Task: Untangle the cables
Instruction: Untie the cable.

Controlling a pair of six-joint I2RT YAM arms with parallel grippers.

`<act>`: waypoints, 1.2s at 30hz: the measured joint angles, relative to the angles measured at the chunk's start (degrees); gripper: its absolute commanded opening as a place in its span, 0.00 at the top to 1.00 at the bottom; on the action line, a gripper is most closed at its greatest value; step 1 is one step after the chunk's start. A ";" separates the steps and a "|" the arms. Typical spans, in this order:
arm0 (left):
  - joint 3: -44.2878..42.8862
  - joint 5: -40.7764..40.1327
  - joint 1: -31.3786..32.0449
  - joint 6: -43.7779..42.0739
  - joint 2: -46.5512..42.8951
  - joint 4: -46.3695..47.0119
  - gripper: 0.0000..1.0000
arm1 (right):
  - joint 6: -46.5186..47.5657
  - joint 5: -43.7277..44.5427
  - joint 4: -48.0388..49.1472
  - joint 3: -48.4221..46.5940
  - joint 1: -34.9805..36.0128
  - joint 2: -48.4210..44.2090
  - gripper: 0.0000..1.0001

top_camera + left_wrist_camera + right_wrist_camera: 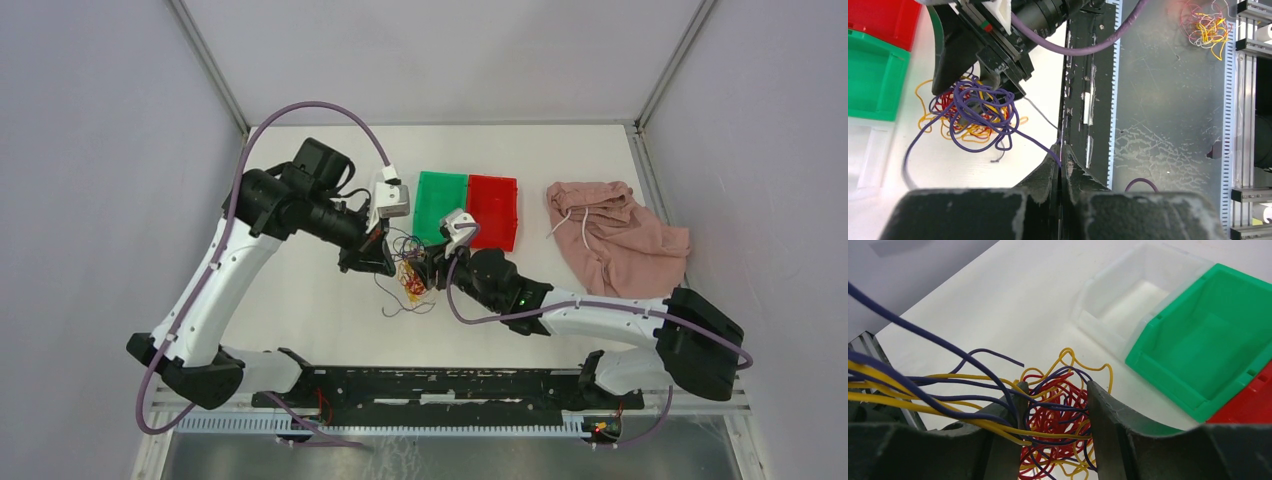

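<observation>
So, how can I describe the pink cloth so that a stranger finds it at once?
Start at the white table and find the red bin near its middle. To its right lies the pink cloth: the only soft, crumpled thing, with a white drawstring.

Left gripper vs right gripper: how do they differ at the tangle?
Jaws: the left gripper is shut, fingers pressed together; the right gripper has its jaws apart.
Contents: the left gripper pinches a single purple cable at its tips; the right gripper straddles the tangled cables, with red, yellow and purple strands in the gap.
Shared: both work at the same clump, beside the green bin.
</observation>
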State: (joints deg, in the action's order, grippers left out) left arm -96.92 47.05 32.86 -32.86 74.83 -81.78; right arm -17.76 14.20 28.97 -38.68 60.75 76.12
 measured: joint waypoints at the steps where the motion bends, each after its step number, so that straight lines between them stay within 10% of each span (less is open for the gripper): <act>1: -0.07 0.00 0.02 0.00 -0.04 -0.28 0.97 | 0.02 0.35 -0.09 0.20 -0.02 -0.24 0.49; 11: -9.57 -5.03 0.07 -1.09 -0.04 -1.79 0.97 | -0.59 4.94 -1.81 6.27 -1.51 -3.61 0.54; 21: -19.69 -27.32 0.39 -6.69 0.39 0.00 0.97 | -2.40 7.82 -2.91 13.00 -4.15 -7.06 0.52; 36: -16.44 -58.84 0.55 -11.21 -5.27 45.40 0.97 | -6.29 7.93 -3.28 15.87 -4.52 -2.91 0.51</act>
State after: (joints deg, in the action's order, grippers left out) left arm -113.36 -11.79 33.41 -44.07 69.56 -36.38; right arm -24.05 22.13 25.69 -22.81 56.23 73.21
